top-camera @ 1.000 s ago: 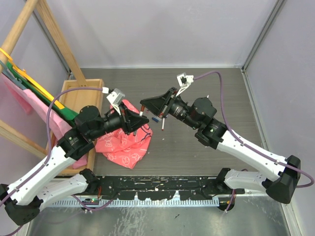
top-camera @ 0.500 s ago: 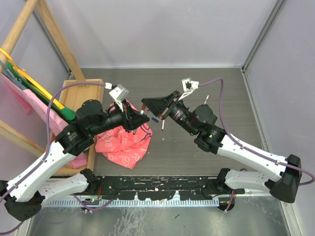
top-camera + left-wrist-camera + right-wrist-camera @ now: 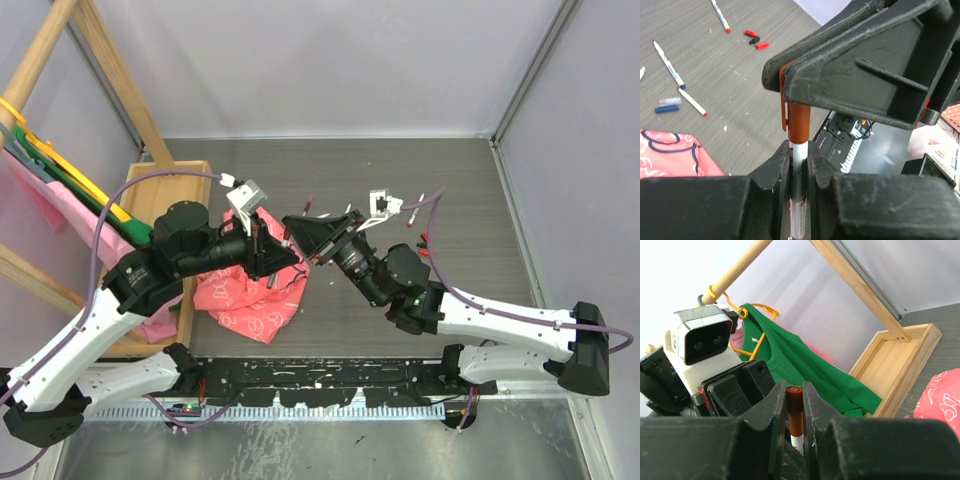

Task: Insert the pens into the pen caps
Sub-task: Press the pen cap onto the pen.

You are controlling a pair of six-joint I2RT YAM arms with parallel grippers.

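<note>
The left hand [image 3: 799, 162] is gripping the pen [image 3: 798, 149] and the right hand [image 3: 794, 395] is gripping the red cap [image 3: 799, 122], so any tilt is risking a jam.

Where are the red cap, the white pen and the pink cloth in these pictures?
red cap [image 3: 799, 122], left wrist view, middle of its body.
white pen [image 3: 798, 154], left wrist view, barrel just below the cap.
pink cloth [image 3: 250, 300], top view, middle of the crumpled fabric.

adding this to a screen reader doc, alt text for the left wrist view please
The left hand grips a white-barrelled pen, its top inside a dark red plastic cap held by the right hand. Behind, loose pens and small caps lie on the grey table.
</note>
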